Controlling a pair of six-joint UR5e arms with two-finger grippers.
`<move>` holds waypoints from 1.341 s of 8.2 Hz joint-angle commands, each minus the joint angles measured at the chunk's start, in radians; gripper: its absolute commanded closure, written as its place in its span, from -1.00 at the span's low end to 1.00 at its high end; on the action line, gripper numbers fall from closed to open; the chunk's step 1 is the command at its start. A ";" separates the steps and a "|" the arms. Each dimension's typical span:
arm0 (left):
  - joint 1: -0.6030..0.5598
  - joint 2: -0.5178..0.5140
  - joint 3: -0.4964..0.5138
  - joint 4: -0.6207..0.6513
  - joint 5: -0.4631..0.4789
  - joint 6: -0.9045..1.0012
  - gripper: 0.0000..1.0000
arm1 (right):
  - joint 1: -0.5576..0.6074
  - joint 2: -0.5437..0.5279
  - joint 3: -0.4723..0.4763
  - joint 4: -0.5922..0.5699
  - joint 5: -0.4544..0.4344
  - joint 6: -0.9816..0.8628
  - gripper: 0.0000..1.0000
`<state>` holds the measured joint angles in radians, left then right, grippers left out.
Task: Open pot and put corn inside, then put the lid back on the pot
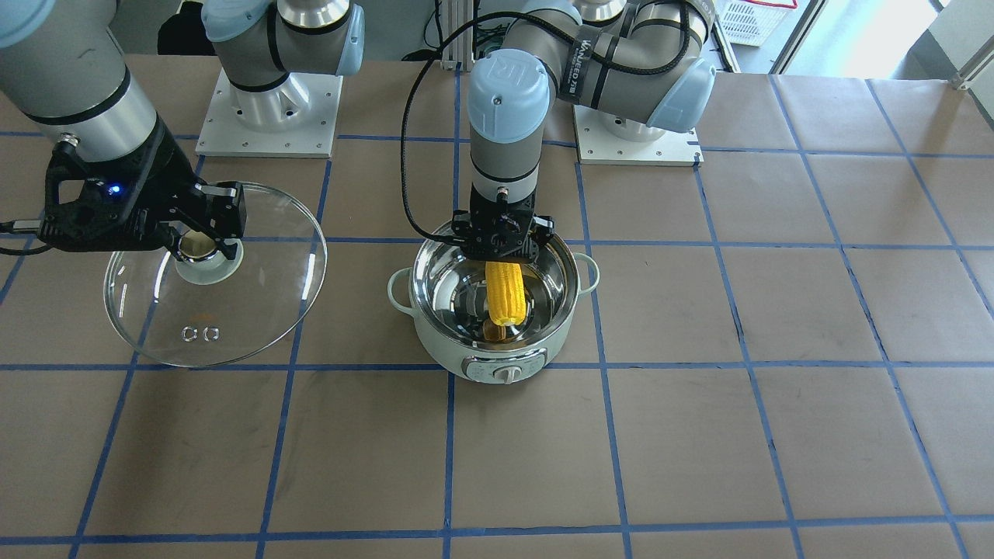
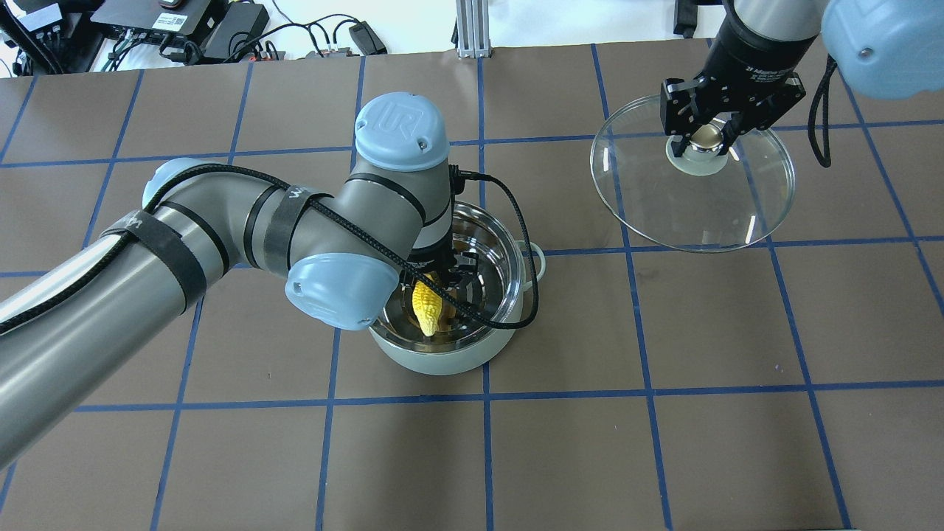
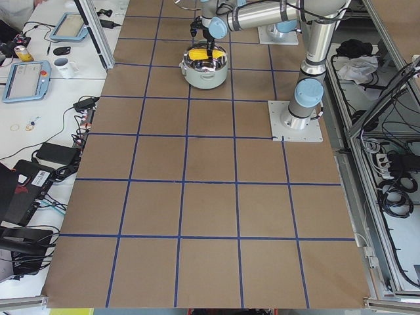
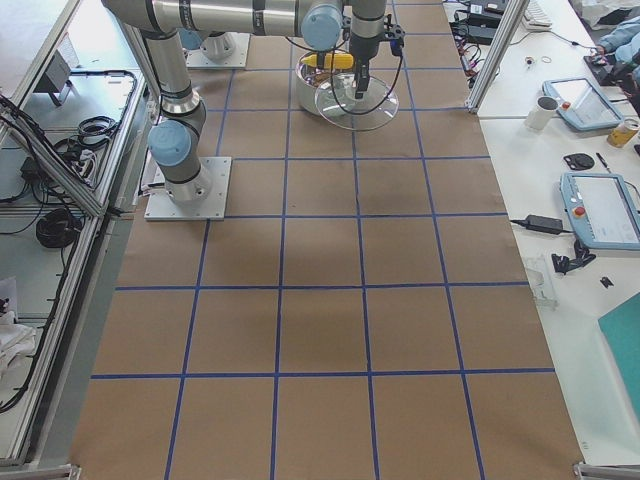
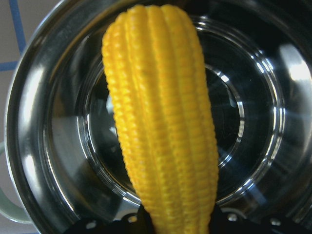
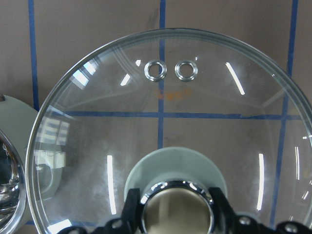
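The left tool point(image 1: 502, 247) is clamping the middle of the corn point(image 1: 506, 293), which is held with its long axis close to level over the open pot point(image 1: 497, 351), whose dial is facing away from the robot. The right tool point(image 1: 203, 242) is pinching the ball knob point(image 2: 701, 141) of the lid point(image 1: 260, 299) over the table point(image 1: 699, 435), well apart from the pot. A blue cap point(image 2: 400, 127) on the left arm is showing the letters "UR".
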<state>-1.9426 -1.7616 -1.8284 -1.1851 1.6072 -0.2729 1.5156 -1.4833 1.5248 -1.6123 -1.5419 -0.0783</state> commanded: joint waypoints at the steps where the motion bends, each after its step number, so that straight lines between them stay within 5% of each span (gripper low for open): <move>1: -0.001 -0.019 -0.011 0.001 0.002 0.001 1.00 | 0.000 0.000 0.000 0.000 0.000 0.002 1.00; 4: -0.001 -0.082 -0.008 0.070 0.003 -0.003 0.86 | 0.000 0.000 0.000 0.000 0.002 0.002 1.00; 5: -0.001 -0.082 -0.006 0.071 0.003 0.000 0.41 | 0.000 0.000 0.000 -0.001 0.002 0.002 1.00; 6: -0.001 -0.084 -0.006 0.073 0.003 -0.012 -0.65 | 0.000 0.000 0.000 -0.001 0.002 0.003 1.00; 7: -0.001 -0.082 -0.005 0.065 0.007 -0.011 -1.00 | 0.000 0.000 0.000 -0.001 0.003 0.006 1.00; 11: 0.011 -0.014 0.042 -0.049 0.002 -0.011 -1.00 | 0.002 0.000 0.000 -0.001 0.031 0.012 1.00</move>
<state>-1.9406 -1.8210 -1.8240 -1.1589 1.6117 -0.2857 1.5156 -1.4833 1.5248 -1.6132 -1.5309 -0.0682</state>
